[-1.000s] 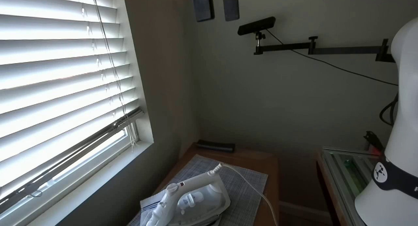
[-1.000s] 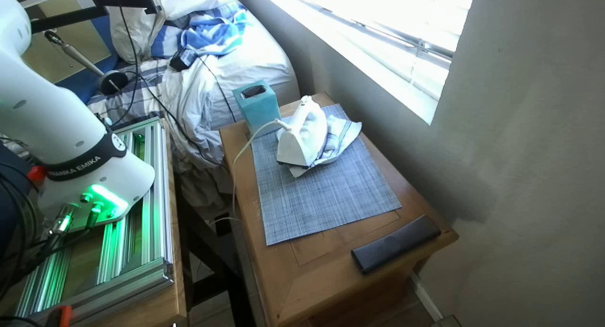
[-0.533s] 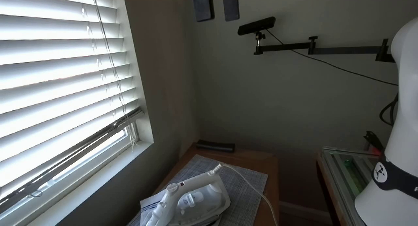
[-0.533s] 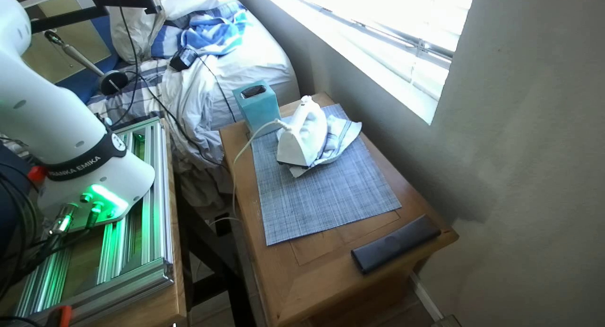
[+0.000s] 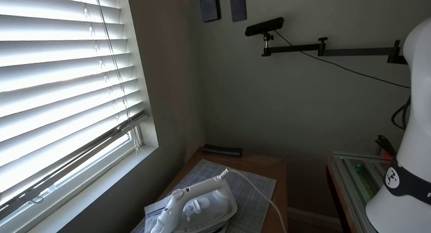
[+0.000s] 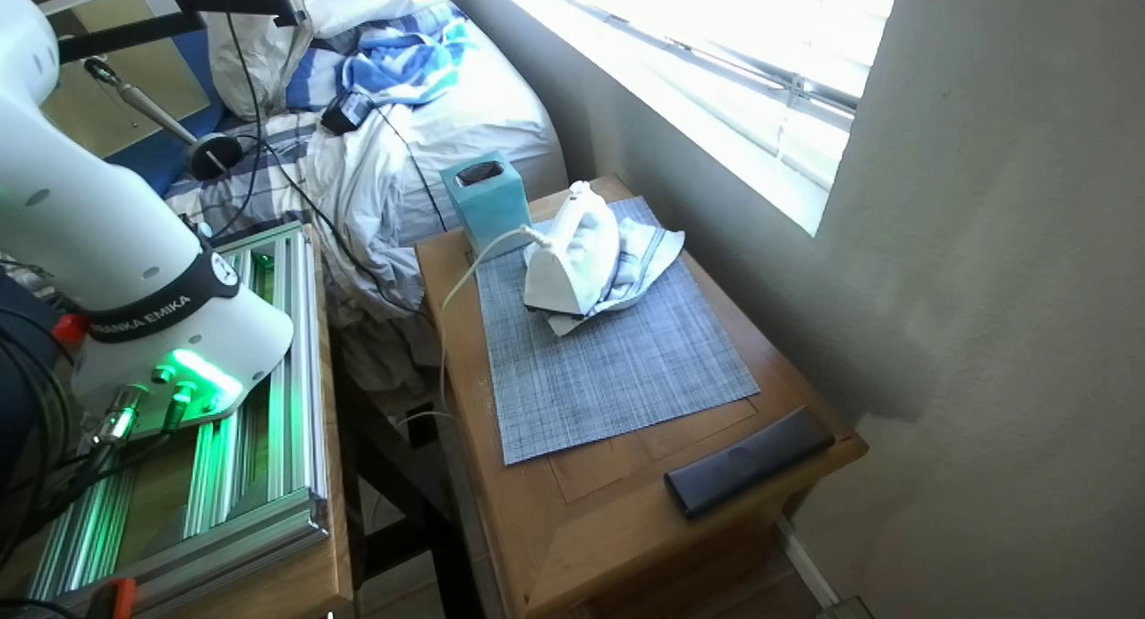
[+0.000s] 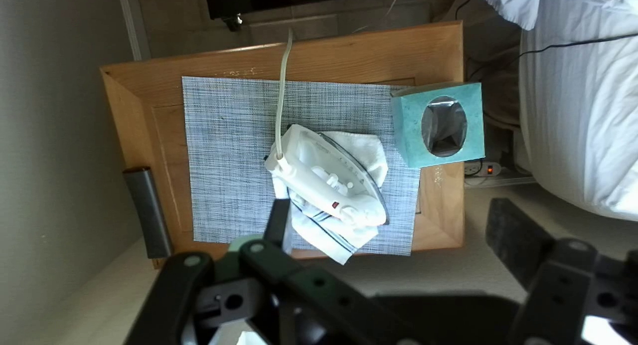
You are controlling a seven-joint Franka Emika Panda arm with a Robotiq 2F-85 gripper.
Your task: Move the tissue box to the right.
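The teal tissue box (image 6: 492, 212) stands upright at the far corner of a wooden nightstand, beside a white iron. The box also shows in the wrist view (image 7: 411, 130) at the upper right, with a dark oval opening on top. It is out of view in the exterior view facing the window blinds. My gripper (image 7: 391, 210) is open and empty, its fingers (image 7: 518, 240) wide apart. It hangs high above the nightstand, apart from the box. In an exterior view only the fingertips of the gripper (image 5: 225, 20) show at the top edge.
The iron (image 6: 572, 257) rests on a striped cloth (image 7: 324, 238) on a grey placemat (image 6: 617, 377). Its white cord (image 7: 282, 90) runs over the nightstand (image 6: 572, 547) edge near the box. A black case (image 6: 750, 462) lies at the opposite end. The window wall (image 6: 948, 288) borders one side.
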